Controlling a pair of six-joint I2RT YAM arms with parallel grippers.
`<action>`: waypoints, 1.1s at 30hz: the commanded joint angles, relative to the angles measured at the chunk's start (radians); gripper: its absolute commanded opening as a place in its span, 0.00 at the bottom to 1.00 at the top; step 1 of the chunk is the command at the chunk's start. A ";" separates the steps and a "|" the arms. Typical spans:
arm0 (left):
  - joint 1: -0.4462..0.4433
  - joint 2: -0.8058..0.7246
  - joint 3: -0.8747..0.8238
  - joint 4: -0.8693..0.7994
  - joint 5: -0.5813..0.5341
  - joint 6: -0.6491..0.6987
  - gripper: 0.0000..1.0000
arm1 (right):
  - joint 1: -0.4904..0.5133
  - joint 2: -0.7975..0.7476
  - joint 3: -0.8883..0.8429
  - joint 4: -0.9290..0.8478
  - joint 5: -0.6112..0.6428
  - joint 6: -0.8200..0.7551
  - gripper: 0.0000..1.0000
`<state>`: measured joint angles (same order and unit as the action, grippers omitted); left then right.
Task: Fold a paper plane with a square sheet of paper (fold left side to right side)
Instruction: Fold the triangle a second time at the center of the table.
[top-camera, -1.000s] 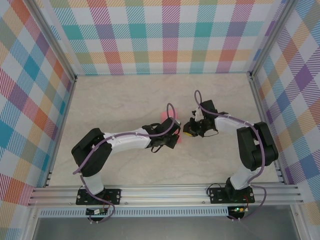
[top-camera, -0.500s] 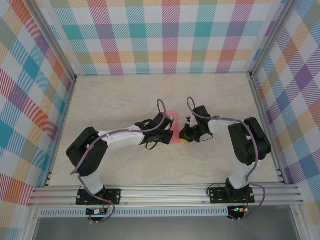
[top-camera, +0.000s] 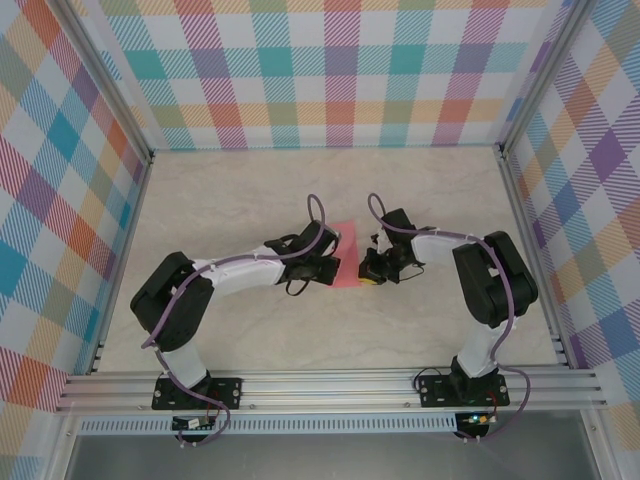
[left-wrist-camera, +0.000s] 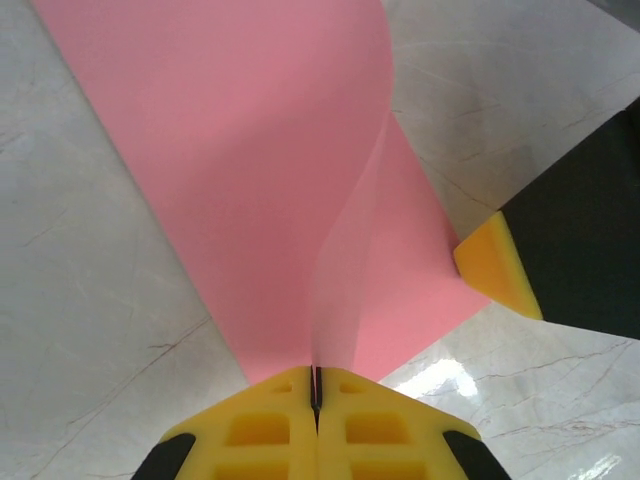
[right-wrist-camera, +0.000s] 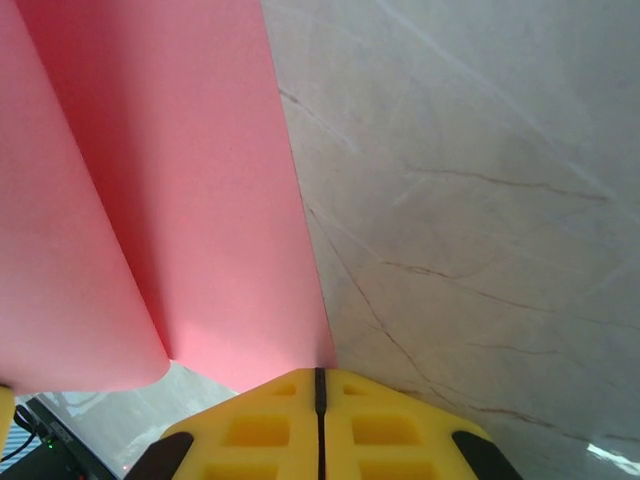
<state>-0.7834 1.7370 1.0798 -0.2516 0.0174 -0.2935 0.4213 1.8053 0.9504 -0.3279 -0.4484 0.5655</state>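
Note:
The square sheet of paper (top-camera: 347, 250) is pink-red and lies on the table between the two grippers. My left gripper (top-camera: 324, 264) is shut on the sheet's near edge. In the left wrist view the yellow jaws (left-wrist-camera: 316, 385) pinch a lifted flap that curls up from the sheet (left-wrist-camera: 240, 170). My right gripper (top-camera: 371, 272) is shut, and its yellow fingertip (left-wrist-camera: 497, 265) touches the sheet's right corner. In the right wrist view the shut jaws (right-wrist-camera: 320, 378) sit at the edge of the paper (right-wrist-camera: 200, 200), with a curled layer at the left.
The table (top-camera: 250, 190) is pale marble. Checked walls and aluminium rails (top-camera: 330, 385) enclose it. Both arms bend inward and meet near the table's middle.
Both grippers have moved left. The left gripper has drawn the paper's edge with it, so more pink paper shows between them.

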 joint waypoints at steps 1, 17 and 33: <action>0.023 0.014 0.046 -0.072 -0.006 0.025 0.02 | 0.020 0.043 0.013 -0.063 0.050 -0.039 0.07; 0.047 0.099 0.106 -0.077 -0.017 0.039 0.02 | 0.036 0.049 0.028 -0.084 0.053 -0.051 0.07; 0.069 0.138 0.130 -0.063 -0.020 0.042 0.02 | 0.042 0.050 0.037 -0.111 0.078 -0.059 0.08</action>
<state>-0.7296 1.8606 1.1797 -0.3122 0.0071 -0.2680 0.4492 1.8191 0.9901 -0.3790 -0.4107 0.5327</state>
